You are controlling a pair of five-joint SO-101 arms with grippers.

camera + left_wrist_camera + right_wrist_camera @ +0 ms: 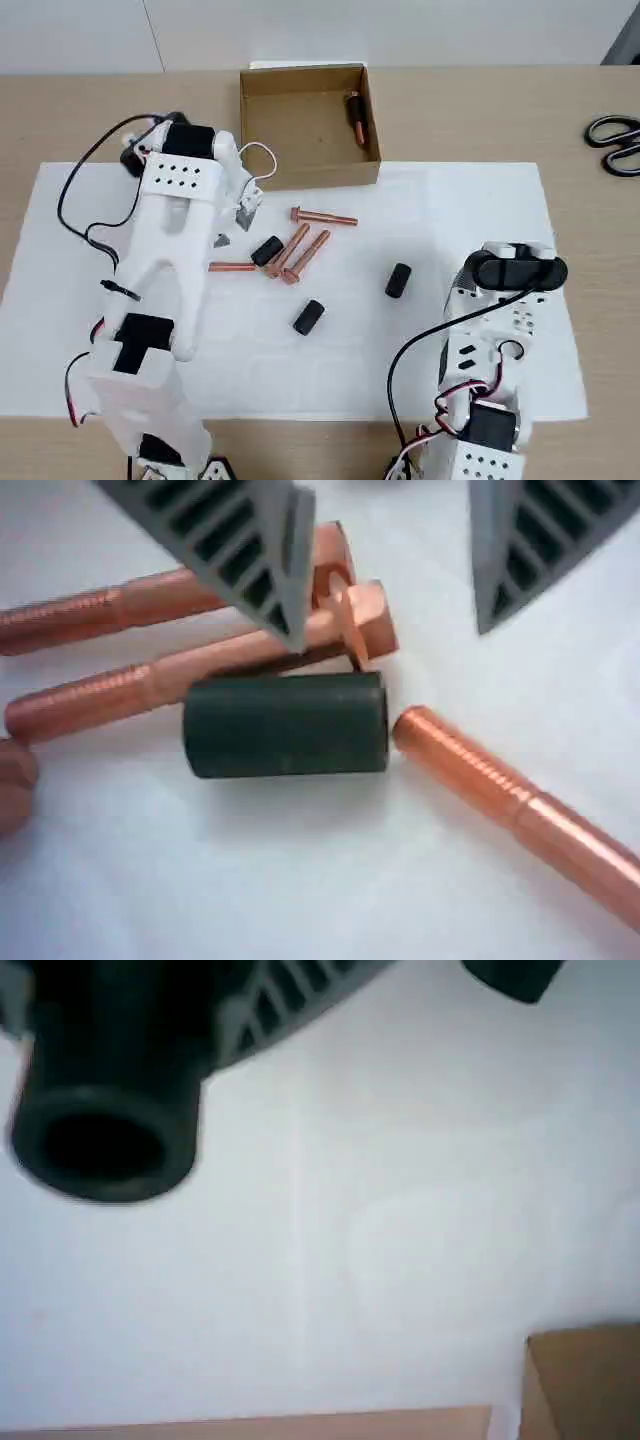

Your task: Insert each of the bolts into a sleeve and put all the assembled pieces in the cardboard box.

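L gripper [244, 212] hangs at abt 10 o'clock of the white mat [480, 200], jaws spread wide w/ nothing between them, right over the bolt cluster. Under it lies a black sleeve [285, 725] on its side. A pair of bolts [150, 680] is packed together at its 12 o'clock, heads touching, and a lone bolt [520, 800] has its threaded tip just beside the sleeve's end at 4 o'clock. R gripper [170, 1030], on the arm at 4 o'clock of the mat, looks clamped on a second sleeve [100, 1130], bore facing the cam. Cardboard box [310, 178] sits at 12 o'clock, one assembled piece [355, 118] against its 3 o'clock wall. Step in hand is prob. picking a bolt to feed that raised sleeve. Best bet is the lone bolt, since its shank lies free. Come down square across mid-shank, one jaw each side, and close only once both tips clear the sleeve. Avoid the paired bolts, as the jaws would likely take both or roll one off. Grip nearer the head than the thread so the tip is left bare for the bore
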